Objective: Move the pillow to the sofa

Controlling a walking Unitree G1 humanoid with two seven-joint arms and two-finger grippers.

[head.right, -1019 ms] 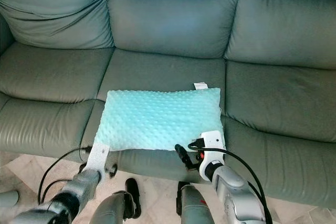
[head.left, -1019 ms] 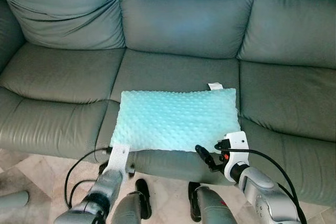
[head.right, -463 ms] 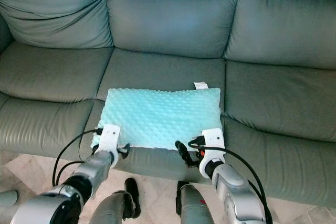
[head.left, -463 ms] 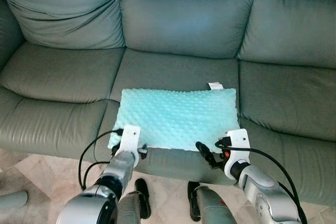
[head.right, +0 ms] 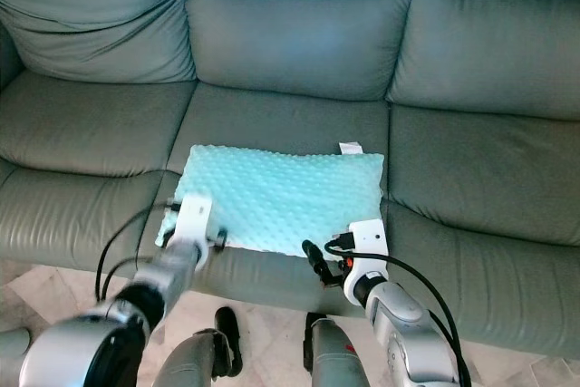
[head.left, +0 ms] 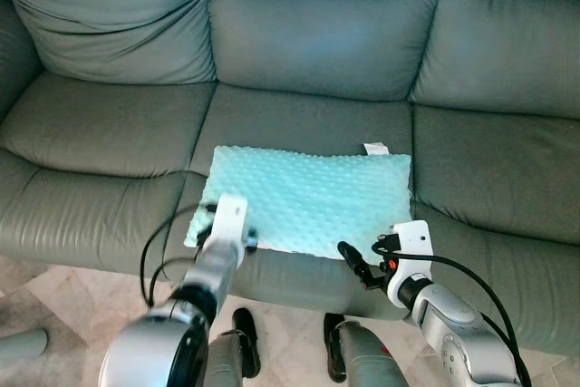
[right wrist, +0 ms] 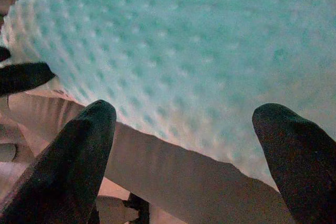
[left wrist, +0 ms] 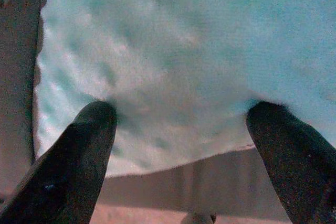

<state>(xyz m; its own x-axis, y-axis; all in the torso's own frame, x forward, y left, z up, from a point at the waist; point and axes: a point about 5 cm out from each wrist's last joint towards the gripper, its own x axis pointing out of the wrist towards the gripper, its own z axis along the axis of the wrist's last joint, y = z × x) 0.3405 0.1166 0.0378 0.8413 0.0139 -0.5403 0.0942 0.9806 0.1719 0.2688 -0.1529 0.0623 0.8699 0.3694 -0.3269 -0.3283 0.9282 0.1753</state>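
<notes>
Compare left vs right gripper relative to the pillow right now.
The left gripper has its fingers pressed into the pillow at its near left edge; the right gripper hangs just short of the near right edge, not touching. The left sits further forward over the sofa. Both are open.

A pale aqua pillow (head.left: 308,201) with a raised dot texture and a small white tag (head.left: 375,148) lies on a grey-green leather sofa (head.left: 317,43); beige marbled floor tiles (head.left: 54,305) show below, alongside silver arms with black fingers (right wrist: 79,156).
</notes>
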